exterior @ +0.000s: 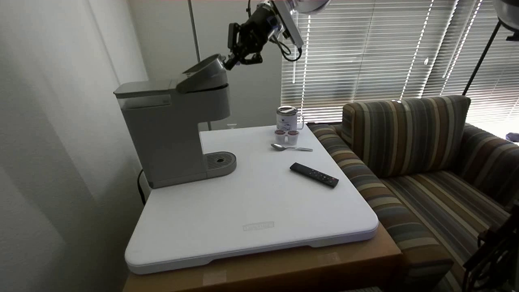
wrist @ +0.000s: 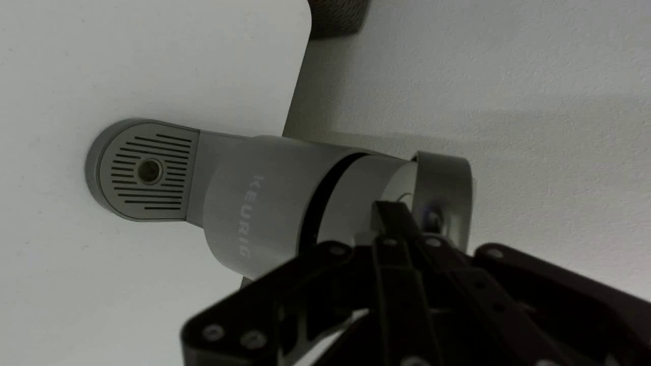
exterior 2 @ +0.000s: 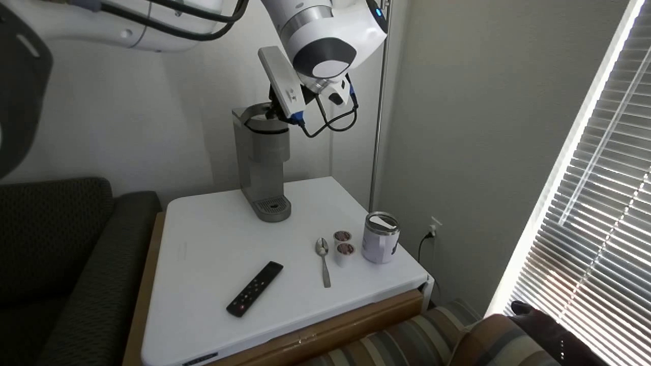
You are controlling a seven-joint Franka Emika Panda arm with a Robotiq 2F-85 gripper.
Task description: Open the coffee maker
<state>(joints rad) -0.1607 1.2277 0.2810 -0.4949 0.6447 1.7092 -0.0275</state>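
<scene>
Power cord (exterior: 140, 188): hangs beside the left edge of the white table (exterior: 259, 202), in an exterior view; probably the coffee maker's own, and too slack to steady it.
Rear top panel (exterior: 144, 86): above the table's left edge; flat, smooth, likely slippery, with nothing to hook.
Coffee maker (exterior: 174, 136): upright on the table, at its left side, back toward the table's left edge. The gray shell looks like stiff, hard plastic. Tall on a narrow foot and, I would guess, only moderately heavy, it could rock or slide under a rough push.
Lid (exterior: 204, 80): high above the table's left side, front end tilted up, so it looks partly open. A rigid piece, likely light on a rear hinge but smooth, so a pinch may slip; best taken from beneath its front rim, at the middle, and eased up and back.
Drip base (exterior: 221, 163): low on the table; of no use as a hold.
Gripper (exterior: 230, 65): above the table, at the lid's front. Its fingers (wrist: 391, 223) sit together, no gap visible, nothing seen pinched; in the wrist view they overlap the opening under the lid, though firm contact cannot be told.
Mug (exterior: 286, 120), spoon (exterior: 288, 148), remote (exterior: 314, 175): toward the table's right edge, well apart from the lid.
</scene>
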